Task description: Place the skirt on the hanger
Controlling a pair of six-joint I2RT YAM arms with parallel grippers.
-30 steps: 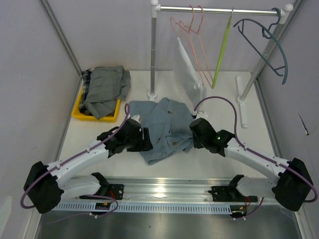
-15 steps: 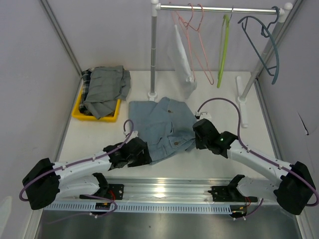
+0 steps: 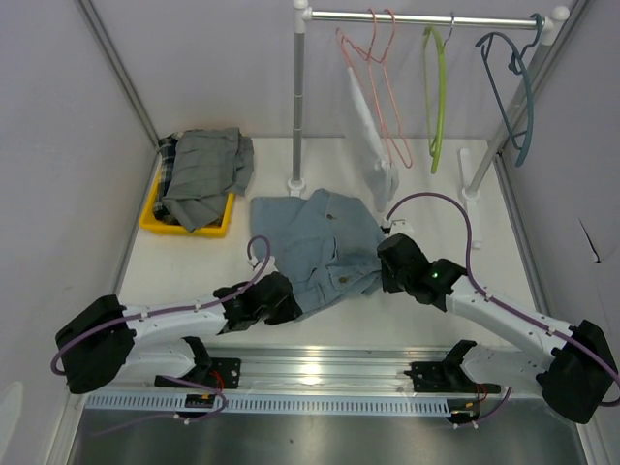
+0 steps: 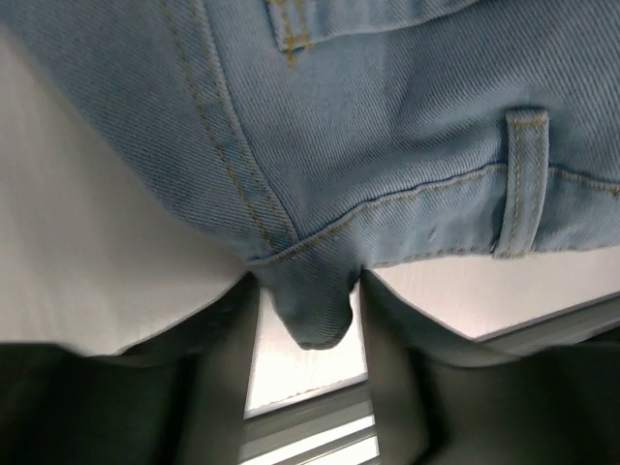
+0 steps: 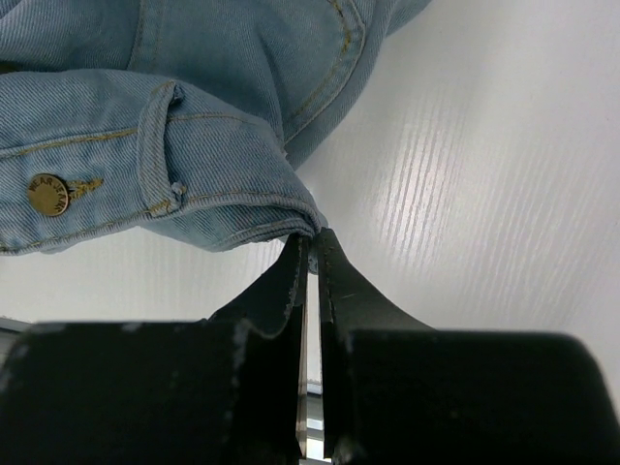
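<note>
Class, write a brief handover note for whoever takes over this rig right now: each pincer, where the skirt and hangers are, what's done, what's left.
Left pincer: fingers either side of a fold of the skirt at its near edge; firm pinch unclear.
Right pincer: shut, tips against the skirt's right edge.
Skirt: lying on the table.
Hangers: all on the rail, untouched.
Done: nothing hung.
Left: lift skirt, fetch a hanger, fit it.

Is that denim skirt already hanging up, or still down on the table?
On the table: the skirt lies rumpled on its white surface, not hung from the rail.
</note>
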